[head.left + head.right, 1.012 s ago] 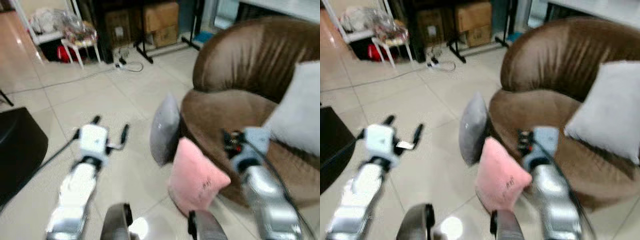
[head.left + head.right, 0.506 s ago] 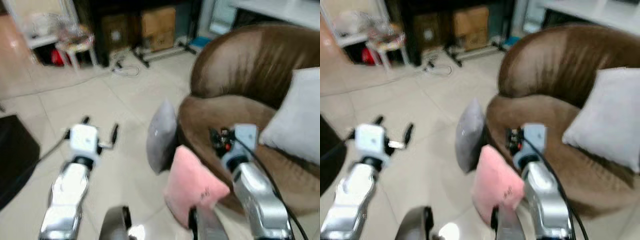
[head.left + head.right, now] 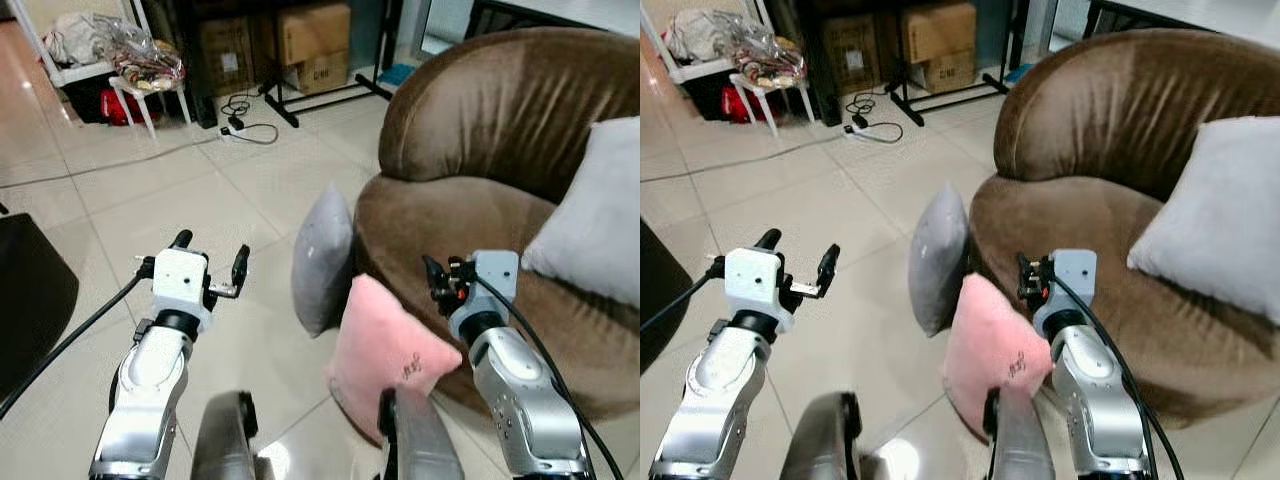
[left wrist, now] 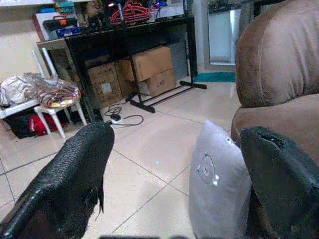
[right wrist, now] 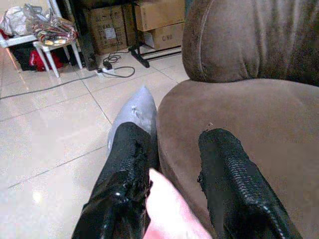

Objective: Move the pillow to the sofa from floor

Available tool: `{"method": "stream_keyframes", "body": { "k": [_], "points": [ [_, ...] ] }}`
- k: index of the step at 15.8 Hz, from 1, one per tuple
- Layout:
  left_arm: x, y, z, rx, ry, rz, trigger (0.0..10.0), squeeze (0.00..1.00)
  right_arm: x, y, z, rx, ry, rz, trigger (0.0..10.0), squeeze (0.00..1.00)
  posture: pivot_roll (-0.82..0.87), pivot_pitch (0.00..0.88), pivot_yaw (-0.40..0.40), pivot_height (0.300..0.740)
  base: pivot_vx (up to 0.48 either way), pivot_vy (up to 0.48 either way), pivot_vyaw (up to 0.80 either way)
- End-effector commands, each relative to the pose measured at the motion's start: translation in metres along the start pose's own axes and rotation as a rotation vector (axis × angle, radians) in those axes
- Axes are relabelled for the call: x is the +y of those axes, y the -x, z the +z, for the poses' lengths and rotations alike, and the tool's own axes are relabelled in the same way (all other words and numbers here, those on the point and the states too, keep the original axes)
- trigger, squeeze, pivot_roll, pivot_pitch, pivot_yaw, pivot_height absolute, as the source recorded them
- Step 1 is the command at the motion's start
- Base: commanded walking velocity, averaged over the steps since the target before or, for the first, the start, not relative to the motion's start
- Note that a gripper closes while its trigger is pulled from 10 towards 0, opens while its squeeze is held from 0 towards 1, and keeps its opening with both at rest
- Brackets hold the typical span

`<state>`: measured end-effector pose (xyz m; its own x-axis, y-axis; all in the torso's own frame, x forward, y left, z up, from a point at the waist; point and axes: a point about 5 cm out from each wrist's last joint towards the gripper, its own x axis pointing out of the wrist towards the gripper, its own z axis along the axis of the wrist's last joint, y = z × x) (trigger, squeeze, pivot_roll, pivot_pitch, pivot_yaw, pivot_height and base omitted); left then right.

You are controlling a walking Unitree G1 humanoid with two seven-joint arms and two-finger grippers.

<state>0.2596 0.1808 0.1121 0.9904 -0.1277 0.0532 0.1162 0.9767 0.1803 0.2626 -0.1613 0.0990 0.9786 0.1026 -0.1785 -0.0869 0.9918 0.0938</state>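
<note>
Down on the tiled floor (image 3: 150, 200), a pink pillow (image 3: 385, 350) and a grey pillow (image 3: 323, 258) both lean against the front of the brown sofa (image 3: 470, 130), while a white pillow (image 3: 595, 225) sits up on its seat. The left gripper (image 3: 208, 256) hangs over bare tile well apart from the pillows, fingers spread wide and empty. The right gripper (image 5: 174, 184) hovers just above the pink pillow's top corner, its fingers apart and gripping nothing.

Both silver arms extended forward and low. Left gripper (image 3: 208, 258) level, black fingers spread wide. Right gripper (image 5: 172, 191) level, fingers parted, nothing between them.
</note>
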Motion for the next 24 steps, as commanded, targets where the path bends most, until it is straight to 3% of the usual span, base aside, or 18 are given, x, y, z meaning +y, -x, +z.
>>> {"method": "stream_keyframes", "body": {
  "k": [1,12,14,15,20,24],
  "points": [
    [-0.002,-0.001,-0.001,0.004,-0.013,-0.016,10.0,0.00,-0.003,0.000,-0.001,0.008,-0.006,-0.007,10.0,0.00,-0.11,0.000,0.010,0.517,0.000,0.000,0.00],
    [-0.003,-0.003,0.000,0.006,-0.017,-0.038,10.0,0.00,-0.003,0.000,-0.002,0.007,-0.003,-0.004,10.0,0.00,-0.11,0.000,0.017,0.407,0.000,0.000,0.00],
    [-0.003,-0.003,0.000,0.006,-0.018,-0.041,10.0,0.00,-0.002,0.000,-0.002,0.013,0.010,0.010,10.0,0.00,-0.11,0.000,0.017,0.407,0.000,0.000,0.00],
    [-0.004,-0.003,0.000,0.007,-0.019,-0.050,10.0,0.00,-0.003,-0.002,0.001,-0.002,0.003,0.018,10.0,1.00,-0.11,0.000,0.014,0.407,0.000,0.000,0.00],
    [-0.005,-0.004,-0.002,0.032,-0.038,-0.166,10.0,0.00,-0.019,-0.024,0.008,-0.008,0.078,0.045,10.0,1.00,-0.09,0.000,0.009,0.407,0.000,0.000,0.00],
    [-0.005,-0.002,-0.001,0.047,-0.054,-0.263,10.0,0.00,-0.014,-0.047,0.004,0.013,0.079,0.147,10.0,1.00,-0.07,0.000,0.027,0.407,0.000,0.000,0.00]
  ]
}}
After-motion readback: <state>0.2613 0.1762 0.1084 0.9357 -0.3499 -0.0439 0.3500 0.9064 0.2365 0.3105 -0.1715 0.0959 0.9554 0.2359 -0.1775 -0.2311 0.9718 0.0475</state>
